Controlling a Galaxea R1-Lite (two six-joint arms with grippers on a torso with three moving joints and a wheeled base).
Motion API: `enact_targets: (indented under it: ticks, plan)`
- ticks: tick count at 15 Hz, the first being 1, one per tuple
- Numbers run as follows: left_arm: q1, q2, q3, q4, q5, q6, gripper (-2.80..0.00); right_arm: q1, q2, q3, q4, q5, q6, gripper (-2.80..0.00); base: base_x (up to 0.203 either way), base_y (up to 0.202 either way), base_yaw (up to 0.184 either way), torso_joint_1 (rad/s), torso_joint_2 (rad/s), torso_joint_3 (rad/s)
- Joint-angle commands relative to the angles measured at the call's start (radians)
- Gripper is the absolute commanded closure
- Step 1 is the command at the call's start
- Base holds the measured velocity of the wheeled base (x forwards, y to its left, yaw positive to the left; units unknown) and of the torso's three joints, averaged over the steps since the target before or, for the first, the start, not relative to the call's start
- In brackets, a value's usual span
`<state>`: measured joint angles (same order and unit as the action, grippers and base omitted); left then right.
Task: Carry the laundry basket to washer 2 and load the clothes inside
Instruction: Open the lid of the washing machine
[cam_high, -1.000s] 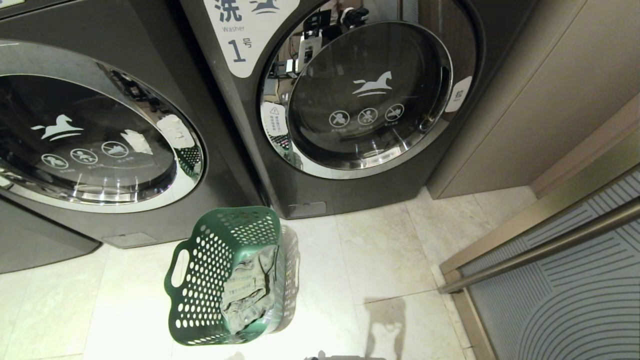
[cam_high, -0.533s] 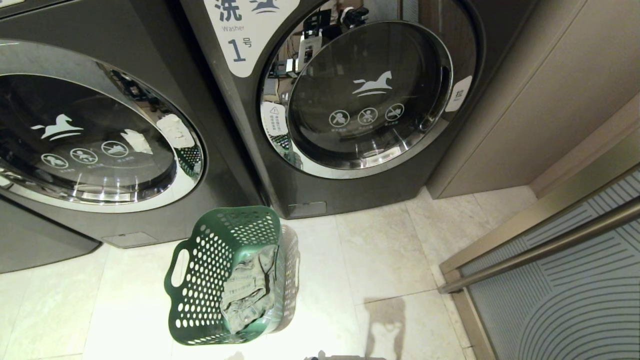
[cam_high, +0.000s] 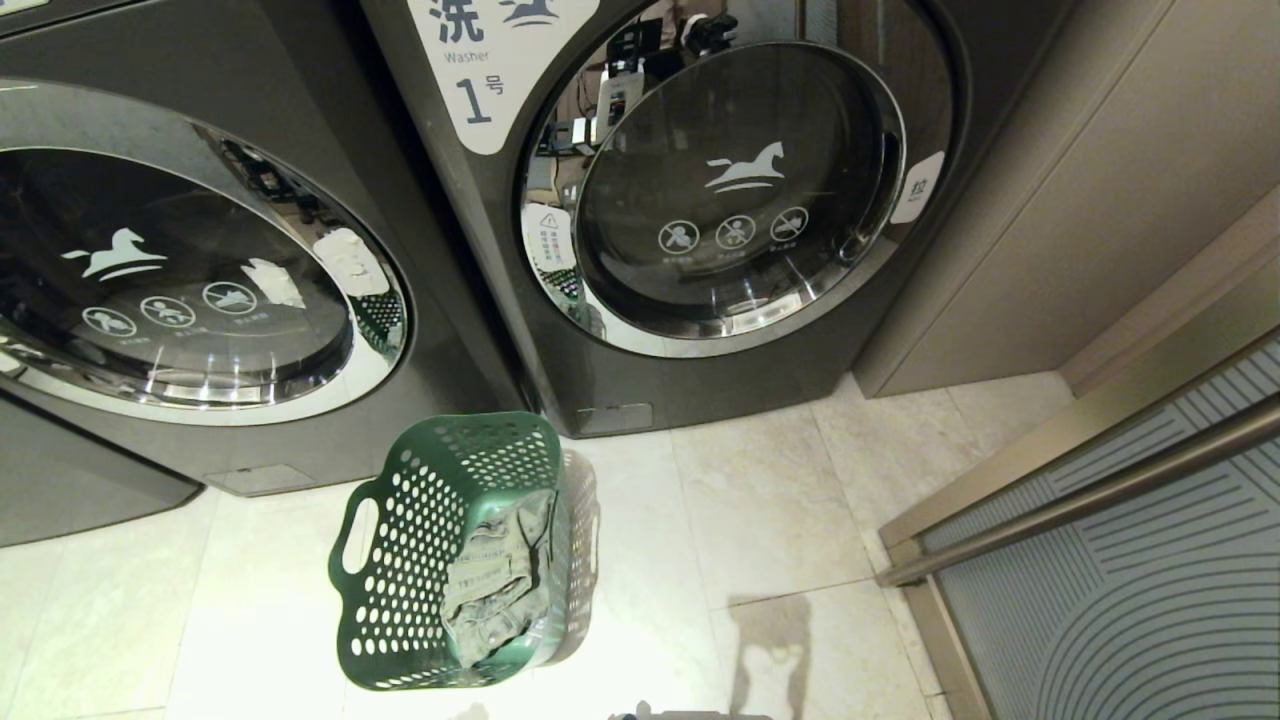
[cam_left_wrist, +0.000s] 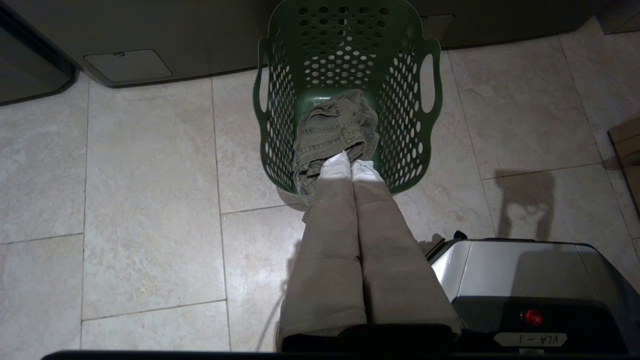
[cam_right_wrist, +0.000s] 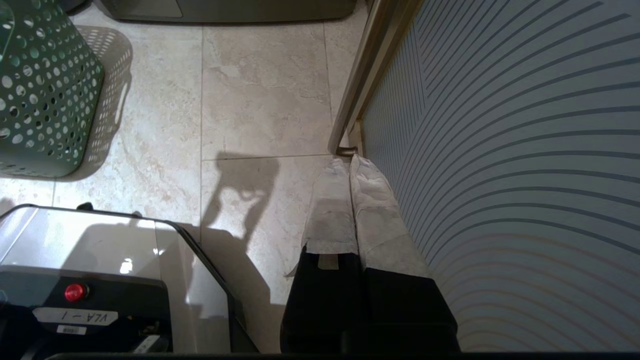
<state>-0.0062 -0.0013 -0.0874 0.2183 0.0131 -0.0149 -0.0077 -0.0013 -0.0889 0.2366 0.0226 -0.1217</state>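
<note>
Now: basket waits on the floor before two washers

Upright on the pale tiled floor (cam_high: 780, 520) stands the green laundry basket (cam_high: 400, 600), just in front of the gap between two dark grey washers. Inside it lies the bundle of grey-green clothes (cam_high: 495, 585), against the wall nearer the right-hand machine. That machine (cam_high: 640, 380) carries a label with the numeral 1 (cam_high: 478, 100); its round door is shut. The left-hand washer (cam_high: 300, 440) also has its door shut, and its label is out of sight. Neither arm appears in the head view. The left end effector (cam_left_wrist: 350, 162) hangs above the basket's near rim, fingers pressed together, holding nothing. The right end effector (cam_right_wrist: 351, 165) hangs over the floor beside a ribbed panel (cam_right_wrist: 500, 150), fingers likewise together and empty.
</note>
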Motion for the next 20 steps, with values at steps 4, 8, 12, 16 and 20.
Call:
enact_targets:
  ticks: [4, 8, 12, 16, 20]
  plan:
    - [0.0, 0.001, 0.0, 0.001, 0.001, 0.0, 0.0, 0.0, 0.001, 0.0, 0.001, 0.0, -0.001, 0.0, 0.0, 0.0, 0.0, 0.0, 0.0, 0.0]
    - [0.0, 0.001, 0.0, 0.001, 0.001, 0.0, 0.0, 0.0, 0.001, 0.0, 0.001, 0.0, -0.001, 0.0, 0.0, 0.0, 0.0, 0.0, 0.0, 0.0]
    - [0.0, 0.001, 0.0, 0.001, 0.001, 0.001, 0.0, 0.0, 0.001, 0.0, 0.001, 0.0, -0.001, 0.0, 0.0, 0.0, 0.0, 0.0, 0.0, 0.0]
    - [0.0, 0.001, 0.0, 0.001, -0.001, 0.004, 0.0, 0.0, 0.001, 0.0, 0.001, 0.0, -0.003, 0.0, 0.155, 0.0, 0.0, 0.007, 0.0, 0.003]
    - [0.0, 0.001, 0.0, 0.001, -0.001, 0.004, 0.0, 0.0, 0.001, 0.0, 0.001, 0.002, -0.004, 0.0, 0.195, 0.0, 0.0, 0.002, 0.0, 0.007]
